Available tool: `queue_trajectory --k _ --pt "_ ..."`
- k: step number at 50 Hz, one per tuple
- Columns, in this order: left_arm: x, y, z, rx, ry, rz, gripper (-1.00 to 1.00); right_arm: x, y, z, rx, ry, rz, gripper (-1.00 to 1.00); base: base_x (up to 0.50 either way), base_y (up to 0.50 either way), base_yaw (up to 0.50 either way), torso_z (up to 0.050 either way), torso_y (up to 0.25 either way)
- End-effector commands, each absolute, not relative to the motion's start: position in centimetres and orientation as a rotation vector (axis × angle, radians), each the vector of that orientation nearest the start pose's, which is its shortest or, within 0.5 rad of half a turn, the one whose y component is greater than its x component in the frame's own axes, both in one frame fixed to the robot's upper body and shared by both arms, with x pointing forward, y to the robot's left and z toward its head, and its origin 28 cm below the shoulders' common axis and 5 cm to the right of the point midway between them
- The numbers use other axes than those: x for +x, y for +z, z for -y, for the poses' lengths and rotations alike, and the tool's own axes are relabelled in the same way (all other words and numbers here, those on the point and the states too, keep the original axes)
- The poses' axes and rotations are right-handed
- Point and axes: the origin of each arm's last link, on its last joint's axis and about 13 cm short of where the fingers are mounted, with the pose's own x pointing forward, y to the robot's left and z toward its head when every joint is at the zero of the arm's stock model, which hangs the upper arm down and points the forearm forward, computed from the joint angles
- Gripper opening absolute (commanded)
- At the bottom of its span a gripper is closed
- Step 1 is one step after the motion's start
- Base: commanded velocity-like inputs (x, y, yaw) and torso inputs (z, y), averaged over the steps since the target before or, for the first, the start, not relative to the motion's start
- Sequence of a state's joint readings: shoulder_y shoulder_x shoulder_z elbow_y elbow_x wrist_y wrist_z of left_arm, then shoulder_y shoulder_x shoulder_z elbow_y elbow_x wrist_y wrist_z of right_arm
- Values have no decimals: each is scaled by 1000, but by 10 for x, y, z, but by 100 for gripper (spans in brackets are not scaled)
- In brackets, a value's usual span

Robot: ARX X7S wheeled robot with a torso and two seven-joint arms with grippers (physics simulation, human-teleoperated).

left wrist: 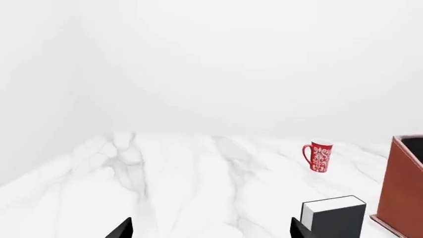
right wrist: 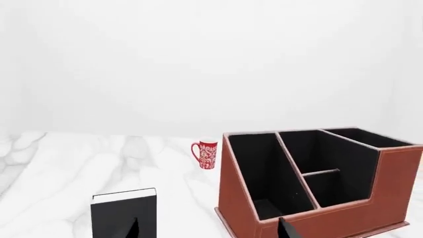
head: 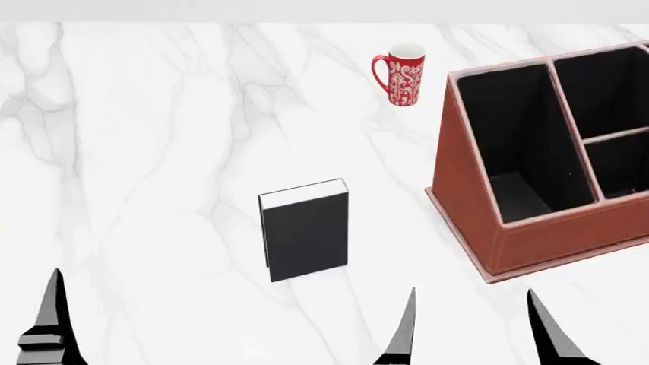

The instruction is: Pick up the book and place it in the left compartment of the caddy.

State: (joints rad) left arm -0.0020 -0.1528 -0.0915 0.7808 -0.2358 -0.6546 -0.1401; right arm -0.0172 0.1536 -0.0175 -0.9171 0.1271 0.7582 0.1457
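Observation:
The black book with white page edges stands upright on the marble table, left of the reddish-brown caddy. The caddy's long left compartment is black-lined and holds nothing. My right gripper is open and empty, low in the head view, near the caddy's front corner and to the right of the book. One fingertip of my left gripper shows at the far left. In the left wrist view my left gripper is open and empty, with the book beside one finger. The right wrist view shows my right gripper, the book and the left compartment.
A red patterned mug stands at the back, behind the book and left of the caddy. The caddy has two smaller divided sections on its right. The white marble table stretches left of the book. A white wall lies behind.

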Motion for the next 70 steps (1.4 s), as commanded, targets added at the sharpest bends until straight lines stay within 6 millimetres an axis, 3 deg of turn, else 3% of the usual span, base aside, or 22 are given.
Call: queue_trajectory --k 1,26,50,59,70 --pt "173 139 -233 -41 59 148 100 153 149 108 -53 24 191 100 500 0 0 0 0" --pt "176 137 -233 -41 61 143 100 151 153 108 -12 9 199 100 500 0 0 0 0" --pt "177 135 -233 -37 59 140 100 150 152 107 -5 39 201 100 0 -433 0 0 1" --pt "176 138 -234 -42 63 145 100 146 156 106 -11 53 257 100 9 0 0 0 0" --pt "175 137 -233 -42 56 143 100 148 155 108 -5 45 243 100 480 0 0 0 0"
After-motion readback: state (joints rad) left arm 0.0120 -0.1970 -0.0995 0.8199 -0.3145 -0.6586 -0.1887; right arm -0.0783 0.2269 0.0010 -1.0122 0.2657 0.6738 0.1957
